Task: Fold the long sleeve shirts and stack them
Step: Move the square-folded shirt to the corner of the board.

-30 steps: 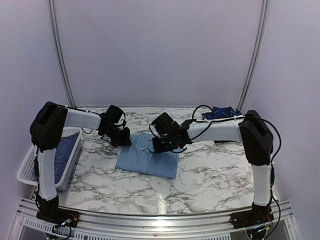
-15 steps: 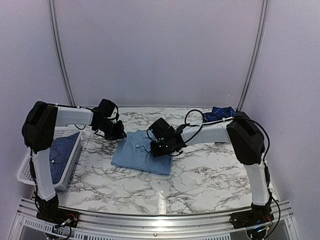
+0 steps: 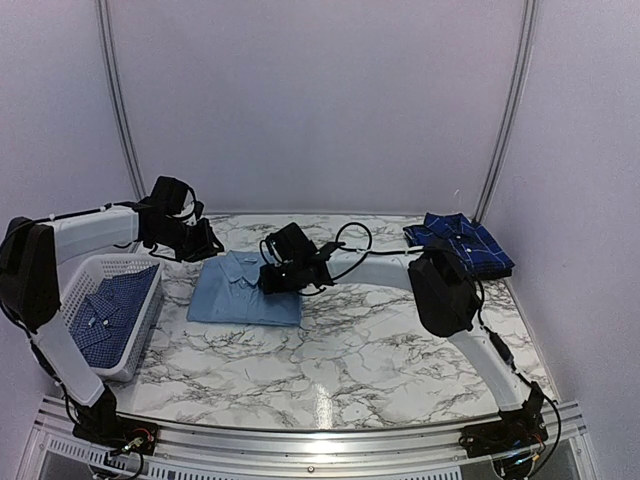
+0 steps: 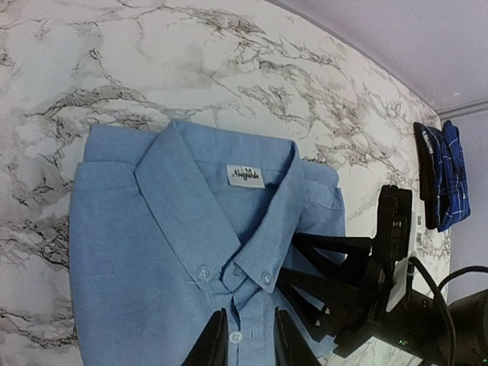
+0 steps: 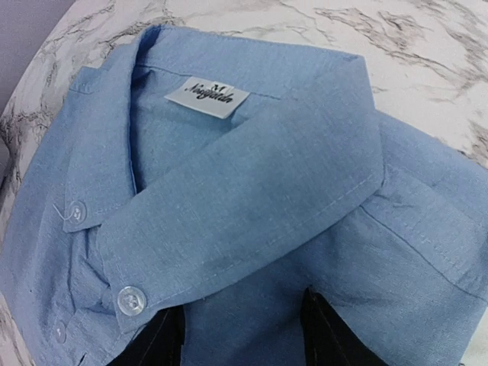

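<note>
Whether the right gripper (image 3: 272,283) touches cloth is unclear; wrist views crop both tools to tips. Jaws apart, it sits at 3 o'clock of the light blue shirt (image 3: 235,298), folded mid-table (image 3: 380,350). The left gripper (image 3: 208,246), slightly parted and empty, hangs at 10. Three shirts: navy plaid shirt (image 3: 462,245) at the table's 2 o'clock, check shirt (image 3: 105,310) in the basket (image 3: 120,262) at 9.

surface: marble table (image 3: 400,350) | on it: light blue shirt (image 3: 240,295), plaid shirt (image 3: 465,245), basket (image 3: 118,260)
</note>
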Motion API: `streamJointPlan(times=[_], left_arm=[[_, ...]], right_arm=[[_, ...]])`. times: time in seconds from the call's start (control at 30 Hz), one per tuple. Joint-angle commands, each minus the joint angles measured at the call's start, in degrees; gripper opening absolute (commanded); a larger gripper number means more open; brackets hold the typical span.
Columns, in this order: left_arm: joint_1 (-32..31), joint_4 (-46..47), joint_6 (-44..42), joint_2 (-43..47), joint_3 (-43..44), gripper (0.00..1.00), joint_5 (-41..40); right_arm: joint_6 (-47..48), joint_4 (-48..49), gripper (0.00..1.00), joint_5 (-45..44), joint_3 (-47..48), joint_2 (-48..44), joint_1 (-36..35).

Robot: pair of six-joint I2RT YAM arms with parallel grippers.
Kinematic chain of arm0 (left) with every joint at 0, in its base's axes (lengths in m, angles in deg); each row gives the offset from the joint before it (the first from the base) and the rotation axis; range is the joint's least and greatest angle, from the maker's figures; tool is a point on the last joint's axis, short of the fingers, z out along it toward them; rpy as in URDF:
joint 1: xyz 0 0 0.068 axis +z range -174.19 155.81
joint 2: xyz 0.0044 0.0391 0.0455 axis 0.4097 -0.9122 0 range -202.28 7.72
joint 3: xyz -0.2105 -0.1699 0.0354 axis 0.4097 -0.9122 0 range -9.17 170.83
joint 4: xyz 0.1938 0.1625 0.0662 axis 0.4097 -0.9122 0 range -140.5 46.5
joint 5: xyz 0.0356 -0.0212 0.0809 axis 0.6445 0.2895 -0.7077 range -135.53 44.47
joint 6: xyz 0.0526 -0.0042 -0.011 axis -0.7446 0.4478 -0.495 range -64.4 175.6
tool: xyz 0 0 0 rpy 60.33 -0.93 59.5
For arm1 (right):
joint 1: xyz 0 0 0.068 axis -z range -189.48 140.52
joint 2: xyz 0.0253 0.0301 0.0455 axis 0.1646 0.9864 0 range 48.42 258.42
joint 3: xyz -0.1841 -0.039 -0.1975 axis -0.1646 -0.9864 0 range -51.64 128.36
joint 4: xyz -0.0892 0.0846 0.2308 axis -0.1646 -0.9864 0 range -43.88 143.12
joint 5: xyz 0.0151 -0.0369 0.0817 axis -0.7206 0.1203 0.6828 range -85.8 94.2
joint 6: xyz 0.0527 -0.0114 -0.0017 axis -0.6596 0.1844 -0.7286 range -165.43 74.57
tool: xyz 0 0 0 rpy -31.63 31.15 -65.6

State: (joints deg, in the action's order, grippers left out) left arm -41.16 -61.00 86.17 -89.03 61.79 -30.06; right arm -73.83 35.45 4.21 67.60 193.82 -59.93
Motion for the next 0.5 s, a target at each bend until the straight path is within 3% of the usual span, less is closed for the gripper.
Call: streamJointPlan(times=[0.0,0.2,0.47], left_arm=[[-0.1,-2.9,-1.3,3.6,-2.2,0.25,3.3],[-0.2,-3.9,-2.7,8.7,-3.8,0.31,6.2],[-0.2,-4.3,-3.8,11.8,-5.5,0.39,8.8]], right_arm=[[0.2,-2.3,0.52,3.3,3.1,1.3,1.1],[1.8,-3.1,0.62,-1.8,-4.5,-10.0,3.3],[3.1,-4.0,0.72,-14.0,-25.1,-29.3,8.8]])
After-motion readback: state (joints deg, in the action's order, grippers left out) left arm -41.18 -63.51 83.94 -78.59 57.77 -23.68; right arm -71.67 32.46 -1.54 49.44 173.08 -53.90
